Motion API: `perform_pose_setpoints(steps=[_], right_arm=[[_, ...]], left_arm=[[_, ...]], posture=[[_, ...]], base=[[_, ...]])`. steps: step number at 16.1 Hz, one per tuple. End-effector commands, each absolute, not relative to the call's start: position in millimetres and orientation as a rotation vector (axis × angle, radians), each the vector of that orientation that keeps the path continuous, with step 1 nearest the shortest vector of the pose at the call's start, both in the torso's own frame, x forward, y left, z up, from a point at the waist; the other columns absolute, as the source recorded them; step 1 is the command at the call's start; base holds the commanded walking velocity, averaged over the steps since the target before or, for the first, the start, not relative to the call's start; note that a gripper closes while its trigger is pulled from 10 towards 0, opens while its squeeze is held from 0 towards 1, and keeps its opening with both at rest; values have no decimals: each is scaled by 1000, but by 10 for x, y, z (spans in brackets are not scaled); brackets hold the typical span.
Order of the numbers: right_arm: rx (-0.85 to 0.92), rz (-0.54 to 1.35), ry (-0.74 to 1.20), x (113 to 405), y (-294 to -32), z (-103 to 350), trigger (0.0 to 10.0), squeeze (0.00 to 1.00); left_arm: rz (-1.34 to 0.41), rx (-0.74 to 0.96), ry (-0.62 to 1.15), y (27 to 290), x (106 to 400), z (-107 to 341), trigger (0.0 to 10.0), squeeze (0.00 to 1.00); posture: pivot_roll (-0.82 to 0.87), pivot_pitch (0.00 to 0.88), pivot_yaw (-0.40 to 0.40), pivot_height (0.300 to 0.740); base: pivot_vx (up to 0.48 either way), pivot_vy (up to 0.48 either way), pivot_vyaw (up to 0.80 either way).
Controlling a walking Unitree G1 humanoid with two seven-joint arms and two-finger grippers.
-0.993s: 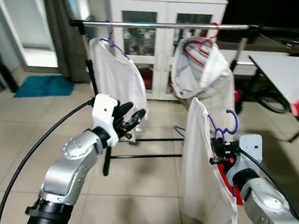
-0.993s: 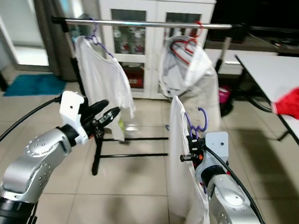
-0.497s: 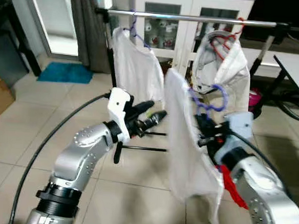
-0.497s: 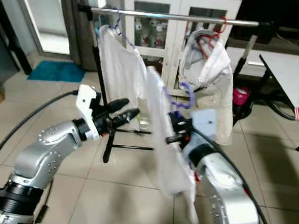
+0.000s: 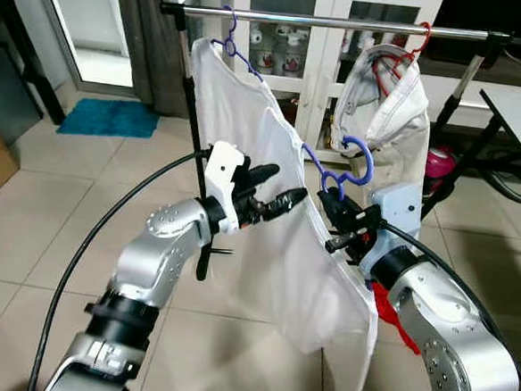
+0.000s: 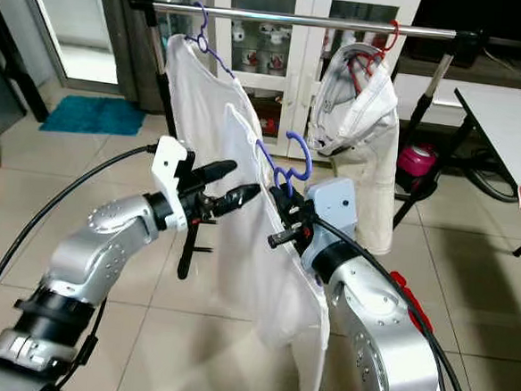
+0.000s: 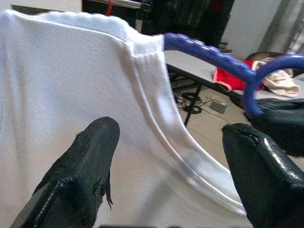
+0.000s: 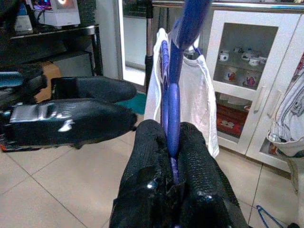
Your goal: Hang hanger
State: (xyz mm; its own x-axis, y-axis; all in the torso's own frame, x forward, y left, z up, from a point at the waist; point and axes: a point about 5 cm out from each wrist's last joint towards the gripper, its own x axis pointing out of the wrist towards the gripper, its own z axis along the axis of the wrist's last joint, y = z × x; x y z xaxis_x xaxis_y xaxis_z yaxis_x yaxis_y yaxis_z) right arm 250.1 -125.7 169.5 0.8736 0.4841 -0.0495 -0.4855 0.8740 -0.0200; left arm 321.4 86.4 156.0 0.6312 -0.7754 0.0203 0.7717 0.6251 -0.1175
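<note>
Pinching the purple hanger [image 5: 350, 169] carrying a white T-shirt [image 5: 281, 224], my right gripper [image 8: 172, 142] sits below the rail [image 5: 335, 23]; my left gripper [image 7: 166, 156] fingers are spread beside the shirt.

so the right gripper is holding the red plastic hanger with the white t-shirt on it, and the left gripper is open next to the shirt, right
Not quite: the hanger is purple, not red. The right wrist view shows the right gripper shut on the purple plastic hanger, which carries the white t-shirt. The rest holds: the left gripper is open beside the shirt.
</note>
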Motion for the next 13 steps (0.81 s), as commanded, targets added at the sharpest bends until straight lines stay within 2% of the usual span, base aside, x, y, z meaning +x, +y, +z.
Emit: perform_pose_setpoints(steps=[1, 3, 4, 5, 6, 13], right_arm=[[-40, 531, -23, 2488, -1212, 1844, 0, 0], [-37, 539, -36, 2485, -1193, 1869, 0, 0], [-40, 552, -44, 2475, -1169, 1884, 0, 0], [-41, 555, -45, 2470, -1161, 1885, 0, 0], [-42, 557, -45, 2466, -1153, 1885, 0, 0], [-44, 546, -47, 2459, -1142, 1871, 0, 0]], left_arm=[[-873, -101, 19, 861, 3252, 1598, 10000, 0], [-855, -92, 8, 862, 3312, 1605, 10000, 0], [-857, -113, -9, 849, 3366, 1636, 1608, 0], [-859, -119, -14, 844, 3385, 1643, 1608, 0], [-863, -121, -17, 838, 3399, 1647, 0, 0], [-861, -105, -26, 830, 3461, 1628, 0, 0]], posture=[[-176, 0, 43, 740], [-179, 0, 51, 740], [-184, 0, 59, 740], [-185, 0, 60, 740], [-189, 0, 65, 740], [-191, 0, 83, 740]], base=[[0, 0, 0], [0, 0, 0], [0, 0, 0], [0, 0, 0], [0, 0, 0], [0, 0, 0]])
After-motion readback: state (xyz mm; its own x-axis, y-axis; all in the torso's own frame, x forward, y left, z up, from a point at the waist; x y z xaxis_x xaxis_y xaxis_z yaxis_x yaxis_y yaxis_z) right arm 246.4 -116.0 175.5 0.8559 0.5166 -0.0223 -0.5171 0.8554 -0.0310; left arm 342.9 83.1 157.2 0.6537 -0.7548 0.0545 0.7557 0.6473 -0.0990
